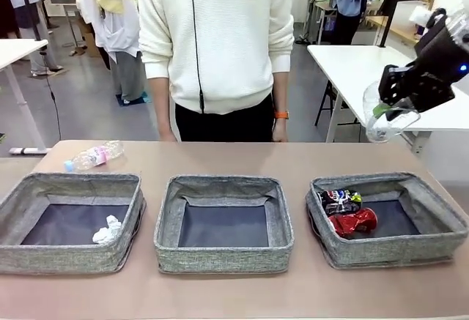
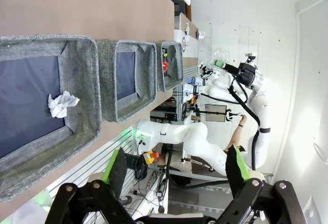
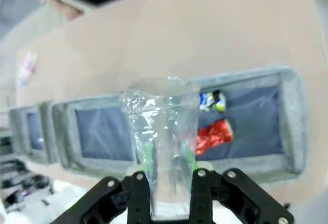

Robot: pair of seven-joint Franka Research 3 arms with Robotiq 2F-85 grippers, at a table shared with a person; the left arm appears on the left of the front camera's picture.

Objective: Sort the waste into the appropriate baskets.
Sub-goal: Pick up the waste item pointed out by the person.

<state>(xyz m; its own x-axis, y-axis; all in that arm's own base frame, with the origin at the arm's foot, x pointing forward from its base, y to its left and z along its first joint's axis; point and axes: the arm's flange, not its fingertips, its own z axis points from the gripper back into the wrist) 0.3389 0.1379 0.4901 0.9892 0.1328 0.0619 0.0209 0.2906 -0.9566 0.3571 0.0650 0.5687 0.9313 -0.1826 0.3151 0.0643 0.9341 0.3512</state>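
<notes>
Front view: the right gripper point(image 1: 390, 108) hangs high off to the right, up beyond the right basket point(image 1: 440, 225), clamped on the clear plastic cup point(image 1: 388, 124). That basket already has the dark blue can point(image 1: 341, 201) and the red can point(image 1: 353, 222) in it. The paper ball point(image 1: 108, 231) sits in the left basket point(image 1: 69, 182), the middle basket point(image 1: 223, 183) shows just its lining, and the bottle point(image 1: 94, 157) lies on the table behind the left one.

Left wrist view: the left gripper point(image 2: 174, 172) is spread wide with nothing between its fingers. The paper ball point(image 2: 62, 104) is well away from it, in its basket.

Right wrist view: the risk is probably the cup point(image 3: 163, 131) itself. It looks thin and crinkled, so it could buckle and slide out. Let go from this height, something that light could glance off a soft rim, or land with the cans right below. Its narrow end is wedged between the fingers point(image 3: 137, 188), and the mouth pokes out past the tips.
</notes>
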